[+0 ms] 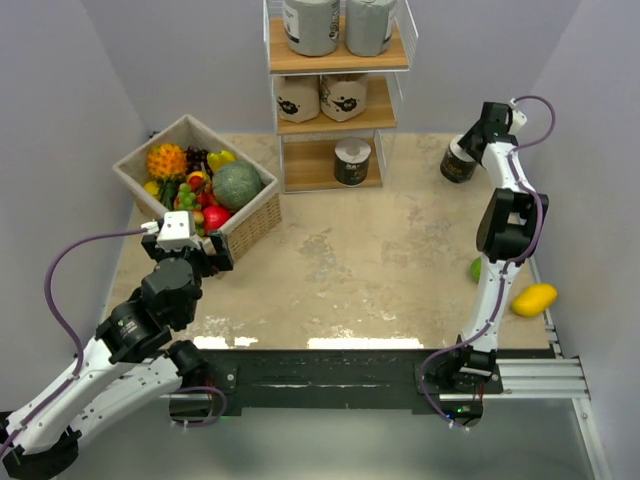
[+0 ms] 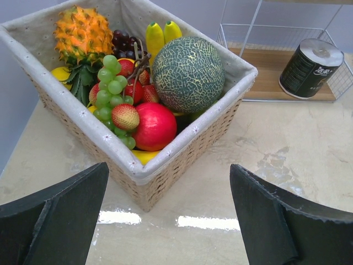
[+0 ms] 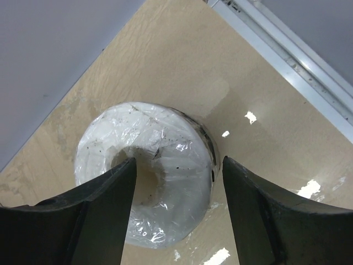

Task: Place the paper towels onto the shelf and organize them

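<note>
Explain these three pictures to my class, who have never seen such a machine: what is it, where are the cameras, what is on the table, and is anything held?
Two robot arms are bolted at the near edge of the table. One picture looks down from above; the other two come from a camera on each wrist. On the table: a fruit basket, a mango and a shelf holding five paper-towel rolls. A sixth roll, dark-wrapped, stands far right. The right tool straddles its wall; whether it grips yet is unclear. The left tool is open and empty, facing the basket.
</note>
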Robot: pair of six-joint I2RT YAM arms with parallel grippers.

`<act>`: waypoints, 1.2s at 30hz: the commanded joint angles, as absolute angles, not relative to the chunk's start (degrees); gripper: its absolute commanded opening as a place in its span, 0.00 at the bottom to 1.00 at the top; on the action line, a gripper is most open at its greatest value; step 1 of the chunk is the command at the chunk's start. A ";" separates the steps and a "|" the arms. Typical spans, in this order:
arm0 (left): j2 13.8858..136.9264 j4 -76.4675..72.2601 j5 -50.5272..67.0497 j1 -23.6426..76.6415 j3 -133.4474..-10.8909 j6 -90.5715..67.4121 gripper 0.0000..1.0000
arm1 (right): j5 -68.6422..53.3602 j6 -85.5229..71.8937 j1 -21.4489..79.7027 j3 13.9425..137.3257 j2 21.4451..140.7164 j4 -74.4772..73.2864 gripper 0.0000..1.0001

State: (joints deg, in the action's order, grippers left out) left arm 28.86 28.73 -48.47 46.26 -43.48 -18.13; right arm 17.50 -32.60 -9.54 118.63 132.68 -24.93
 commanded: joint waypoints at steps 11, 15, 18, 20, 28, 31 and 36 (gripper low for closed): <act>29.44 26.72 -50.45 46.23 -43.94 -17.40 0.96 | 11.17 -34.28 -9.85 108.91 124.12 -19.52 0.33; 28.39 26.72 -50.10 46.23 -43.95 -17.67 0.96 | 9.67 -35.86 -8.18 97.34 115.07 -16.70 0.33; 27.95 26.28 -49.22 46.32 -43.77 -17.32 0.96 | 10.46 -37.61 -6.33 88.03 106.72 -15.74 0.33; 27.95 26.19 -48.61 46.32 -43.77 -17.14 0.96 | 10.55 -37.97 -3.96 83.17 101.18 -13.64 0.33; 26.90 26.46 -47.20 46.23 -43.86 -17.49 0.96 | 13.10 -43.67 8.59 67.42 88.69 -12.40 0.33; 26.89 26.10 -46.50 46.32 -43.68 -17.31 0.96 | 13.44 -48.59 12.55 64.78 87.28 -10.11 0.33; 27.33 26.19 -46.23 46.32 -43.77 -17.14 0.96 | 14.77 -55.10 17.92 66.44 91.13 -7.12 0.33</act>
